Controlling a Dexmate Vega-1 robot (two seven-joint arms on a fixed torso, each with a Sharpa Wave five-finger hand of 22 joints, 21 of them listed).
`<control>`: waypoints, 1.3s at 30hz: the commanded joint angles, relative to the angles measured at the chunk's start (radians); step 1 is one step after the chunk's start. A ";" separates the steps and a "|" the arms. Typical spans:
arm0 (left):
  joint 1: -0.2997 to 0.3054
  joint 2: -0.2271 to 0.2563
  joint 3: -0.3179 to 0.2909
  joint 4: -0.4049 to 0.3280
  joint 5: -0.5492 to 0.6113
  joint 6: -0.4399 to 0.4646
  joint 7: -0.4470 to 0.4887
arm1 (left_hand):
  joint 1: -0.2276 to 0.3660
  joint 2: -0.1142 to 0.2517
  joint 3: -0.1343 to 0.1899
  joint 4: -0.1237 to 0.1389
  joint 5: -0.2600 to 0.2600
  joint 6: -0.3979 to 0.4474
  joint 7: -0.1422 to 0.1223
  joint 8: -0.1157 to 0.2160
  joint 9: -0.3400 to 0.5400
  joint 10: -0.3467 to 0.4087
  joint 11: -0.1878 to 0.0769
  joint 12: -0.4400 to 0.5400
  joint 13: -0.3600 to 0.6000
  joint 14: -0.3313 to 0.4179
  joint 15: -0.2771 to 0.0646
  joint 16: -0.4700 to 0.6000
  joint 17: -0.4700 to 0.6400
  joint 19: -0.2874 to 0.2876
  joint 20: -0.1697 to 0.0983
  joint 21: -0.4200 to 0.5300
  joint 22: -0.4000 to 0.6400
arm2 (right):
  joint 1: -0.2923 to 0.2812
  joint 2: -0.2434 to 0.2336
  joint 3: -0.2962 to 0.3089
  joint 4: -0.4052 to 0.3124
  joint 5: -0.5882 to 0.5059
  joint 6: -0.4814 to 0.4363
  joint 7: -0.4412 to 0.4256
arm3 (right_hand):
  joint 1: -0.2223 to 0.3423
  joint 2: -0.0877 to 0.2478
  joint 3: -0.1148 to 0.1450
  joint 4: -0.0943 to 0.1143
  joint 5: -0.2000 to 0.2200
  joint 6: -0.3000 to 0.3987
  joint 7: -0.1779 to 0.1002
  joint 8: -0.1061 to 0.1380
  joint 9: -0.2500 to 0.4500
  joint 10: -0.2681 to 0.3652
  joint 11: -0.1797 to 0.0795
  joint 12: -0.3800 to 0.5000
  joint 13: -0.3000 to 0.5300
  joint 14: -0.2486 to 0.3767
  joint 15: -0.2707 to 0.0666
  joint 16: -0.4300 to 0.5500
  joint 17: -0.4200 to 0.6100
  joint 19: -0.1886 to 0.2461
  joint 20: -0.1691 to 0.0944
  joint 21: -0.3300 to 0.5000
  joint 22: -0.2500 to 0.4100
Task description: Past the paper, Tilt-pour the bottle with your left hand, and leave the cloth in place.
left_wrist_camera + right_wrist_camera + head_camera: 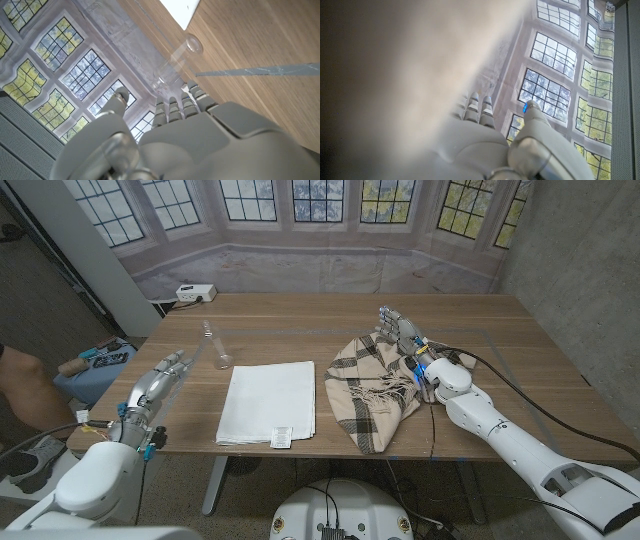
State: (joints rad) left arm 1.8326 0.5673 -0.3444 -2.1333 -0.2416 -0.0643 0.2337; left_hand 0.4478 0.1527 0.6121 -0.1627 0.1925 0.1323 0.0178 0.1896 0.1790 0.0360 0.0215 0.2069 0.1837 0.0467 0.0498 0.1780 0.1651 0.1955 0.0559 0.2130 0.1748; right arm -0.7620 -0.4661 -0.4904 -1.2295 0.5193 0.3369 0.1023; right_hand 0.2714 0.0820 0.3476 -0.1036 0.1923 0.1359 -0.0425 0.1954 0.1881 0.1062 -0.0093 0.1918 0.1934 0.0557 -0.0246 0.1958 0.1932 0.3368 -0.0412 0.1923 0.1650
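Clear bottle [216,347]: transparent, so hard to make out against the wood. It stands upright on the desk [540,370] near the left edge, just beyond the far left corner of the paper. In the left wrist view the bottle [172,62] shows as a faint glassy outline just past the fingertips, apart from them. No label or writing can be read on it.

Paper [268,401]: white sheet lying flat at the near middle of the desk. A small white tag sits at its near edge; any print on it is too small to read. In the left wrist view one corner of the paper [182,10] shows, the rest cut off.

Cloth [372,385]: beige plaid with a fringe, crumpled just right of the paper, its near end reaching the desk's front edge. In the right wrist view a blurred pale mass hides much of the frame; what it is cannot be told.

Left hand [165,375]: near the left edge, short of the bottle, fingers apart and straight, holding nothing.

Right hand [403,333]: at the cloth's far right side, fingers extended and released; whether it touches the cloth cannot be told.

White box [195,293]: at the far left corner, markings unreadable.

A person's leg [25,385] shows beyond the left edge, cut off.
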 commanded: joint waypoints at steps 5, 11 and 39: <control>-0.074 0.006 -0.019 0.077 0.075 -0.027 -0.006 | 0.023 -0.007 -0.004 -0.005 0.008 0.004 0.003 -0.003 0.002 0.016 0.005 0.004 0.004 0.013 -0.008 0.005 0.003 0.031 -0.001 0.003 0.001 | 0.015 0.004 -0.007 0.005 -0.005 -0.013 0.002 | 0.014 0.000 0.000 -0.007 -0.003 -0.001 0.007 0.001 0.005 0.000 -0.004 0.004 0.002 0.001 -0.003 0.006 0.002 0.007 -0.017 0.001 0.006; -0.094 0.002 -0.026 0.099 0.107 -0.031 0.013 | 0.036 -0.009 -0.005 -0.008 0.009 -0.007 0.019 -0.007 0.002 0.017 0.019 0.002 0.004 0.020 0.002 0.005 0.003 0.039 0.010 0.002 0.001 | 0.024 0.015 -0.012 0.020 -0.008 -0.007 0.003 | 0.016 0.001 -0.001 -0.009 -0.004 -0.001 0.007 0.001 0.005 0.001 -0.005 0.004 0.002 0.001 -0.002 0.006 0.002 0.009 -0.015 0.001 0.006; -0.326 0.044 0.095 0.388 0.260 -0.178 0.175 | 0.226 -0.111 -0.038 -0.028 -0.009 0.058 0.052 0.007 0.002 0.127 0.007 0.020 0.010 0.187 -0.015 0.019 0.006 0.223 0.024 0.026 0.002 | 0.077 0.065 -0.038 0.100 -0.014 -0.011 0.023 | 0.017 0.004 -0.006 -0.014 -0.005 0.002 0.014 0.003 0.006 0.007 -0.001 0.007 0.003 0.013 0.002 0.012 0.005 0.018 -0.013 0.004 0.006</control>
State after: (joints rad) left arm 1.5957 0.5832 -0.3076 -1.8506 -0.0172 -0.2080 0.3591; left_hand 0.6547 0.0484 0.5831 -0.1917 0.1868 0.1843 0.0697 0.1896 0.1790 0.1521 0.0340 0.2224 0.1888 0.2185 0.0390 0.1936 0.1651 0.4034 0.0842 0.2331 0.1749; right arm -0.7088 -0.4227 -0.5180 -1.1709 0.5060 0.3226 0.1097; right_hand 0.2806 0.0835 0.3393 -0.1118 0.1885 0.1358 -0.0318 0.1954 0.1881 0.1063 -0.0094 0.1918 0.1934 0.0648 -0.0228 0.2006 0.1930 0.3442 -0.0413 0.1924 0.1650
